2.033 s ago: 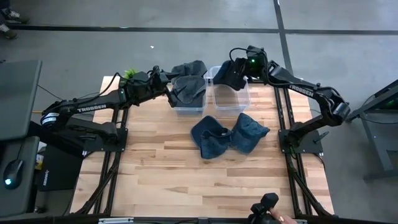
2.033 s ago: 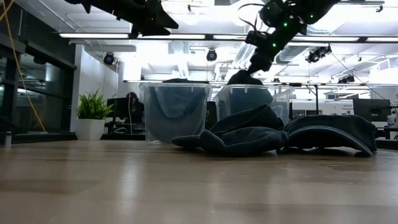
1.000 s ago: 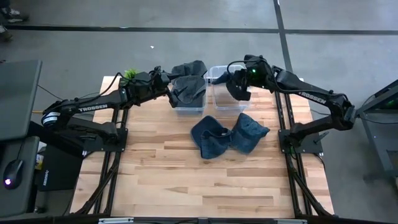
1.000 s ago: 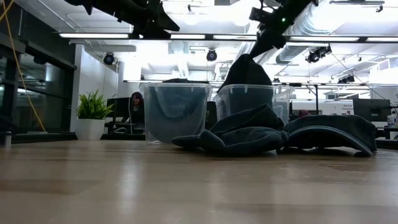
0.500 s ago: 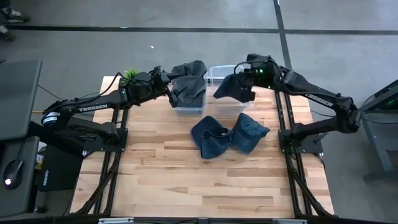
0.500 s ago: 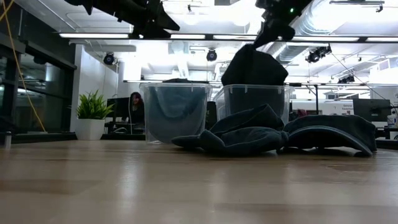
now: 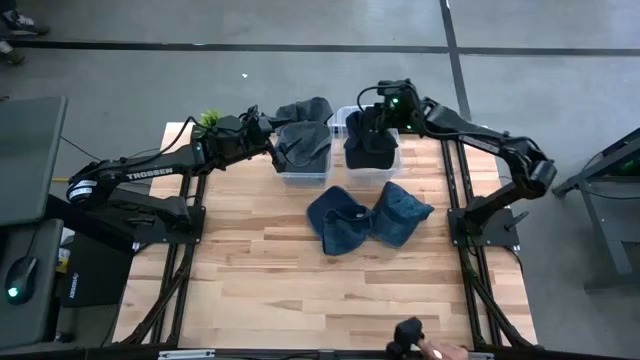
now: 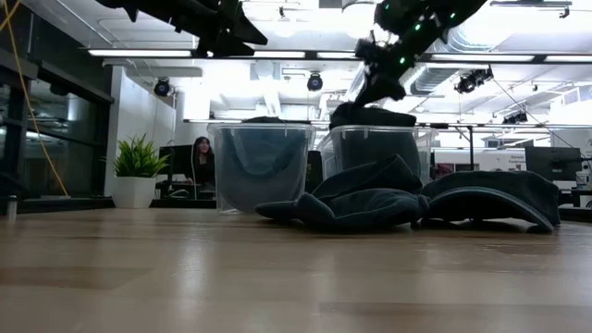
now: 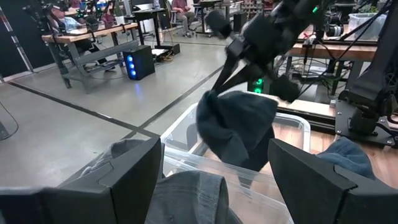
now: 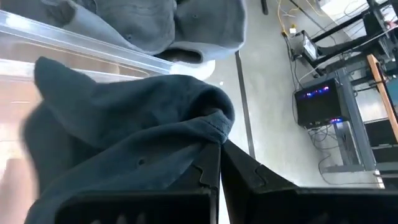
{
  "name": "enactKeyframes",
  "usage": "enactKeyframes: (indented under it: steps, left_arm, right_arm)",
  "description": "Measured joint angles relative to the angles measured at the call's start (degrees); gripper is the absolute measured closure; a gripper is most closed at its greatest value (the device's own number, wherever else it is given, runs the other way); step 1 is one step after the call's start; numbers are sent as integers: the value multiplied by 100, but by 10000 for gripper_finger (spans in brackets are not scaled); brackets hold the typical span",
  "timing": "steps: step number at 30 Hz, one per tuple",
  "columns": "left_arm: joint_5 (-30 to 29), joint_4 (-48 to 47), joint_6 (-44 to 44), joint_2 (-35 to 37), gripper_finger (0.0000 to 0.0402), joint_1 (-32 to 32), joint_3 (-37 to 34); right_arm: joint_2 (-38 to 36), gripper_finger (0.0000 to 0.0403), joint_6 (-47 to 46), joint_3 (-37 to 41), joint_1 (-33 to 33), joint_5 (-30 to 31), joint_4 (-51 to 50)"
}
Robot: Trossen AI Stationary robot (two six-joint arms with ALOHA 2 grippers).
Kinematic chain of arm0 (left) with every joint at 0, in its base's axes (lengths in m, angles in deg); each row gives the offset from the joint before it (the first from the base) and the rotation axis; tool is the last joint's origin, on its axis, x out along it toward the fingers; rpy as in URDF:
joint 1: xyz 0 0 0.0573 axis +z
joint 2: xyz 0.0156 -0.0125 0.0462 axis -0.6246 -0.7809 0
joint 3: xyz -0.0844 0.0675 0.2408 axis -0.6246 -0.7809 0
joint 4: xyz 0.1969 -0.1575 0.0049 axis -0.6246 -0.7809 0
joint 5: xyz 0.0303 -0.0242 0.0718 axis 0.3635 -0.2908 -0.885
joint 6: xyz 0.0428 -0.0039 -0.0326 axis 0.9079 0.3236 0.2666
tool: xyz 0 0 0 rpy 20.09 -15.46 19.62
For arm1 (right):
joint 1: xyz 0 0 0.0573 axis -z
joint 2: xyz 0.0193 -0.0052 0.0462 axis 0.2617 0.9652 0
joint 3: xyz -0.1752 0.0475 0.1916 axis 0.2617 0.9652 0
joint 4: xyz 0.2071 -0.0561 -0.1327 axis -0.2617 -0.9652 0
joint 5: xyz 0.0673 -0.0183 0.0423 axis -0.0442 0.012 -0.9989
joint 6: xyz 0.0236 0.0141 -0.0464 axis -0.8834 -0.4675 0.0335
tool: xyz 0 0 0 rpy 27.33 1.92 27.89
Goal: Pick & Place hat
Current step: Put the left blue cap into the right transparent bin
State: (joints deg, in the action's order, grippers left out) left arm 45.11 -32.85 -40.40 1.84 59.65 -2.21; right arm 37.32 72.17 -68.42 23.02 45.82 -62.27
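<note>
The right gripper (image 7: pixel 378 122) is hanging over the right-hand clear plastic bin (image 7: pixel 385 160) at the far edge of the wooden table (image 7: pixel 300 290), its fingers pressed together and pinching a dark blue hat (image 7: pixel 368 142). From table height that hat (image 8: pixel 372 116) is bunching at the bin's rim, draping down into it. The right wrist view is showing the fabric (image 10: pixel 124 143) clamped right at the fingertips. The left gripper (image 7: pixel 272 143) is hovering over the left-hand clear bin (image 7: pixel 305 172), fingers (image 9: pixel 134 177) spread wide and holding nothing, with a grey-blue hat (image 7: pixel 302 143) filling the bin beneath it and another one (image 7: pixel 305 110) slumping over its far rim. Two more dark blue hats (image 7: pixel 338 220) (image 7: pixel 402 212) are lying touching each other mid-table, just in front of the bins.
</note>
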Motion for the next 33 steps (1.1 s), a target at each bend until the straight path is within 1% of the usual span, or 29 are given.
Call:
enactKeyframes:
  steps: [4,9,15,19,27,31,33]
  left_arm:
    - [0,0,12,0,108,0,0]
    - [1,-5,12,0,108,0,0]
    - [6,-64,12,0,108,0,0]
    - [4,-64,10,0,108,0,0]
    - [9,-64,-33,0,108,0,0]
    - [11,-63,-51,0,108,0,0]
    - [11,-62,-53,0,108,0,0]
  right_arm:
    - [389,403,156,0,140,-5,285]
    - [747,403,188,0,317,339,712]
    - [799,403,247,0,471,345,1249]
    - [813,403,205,0,572,108,1295]
    - [981,403,206,0,685,115,1490]
    - [989,403,202,0,695,276,1695]
    - [987,403,196,0,706,252,1713]
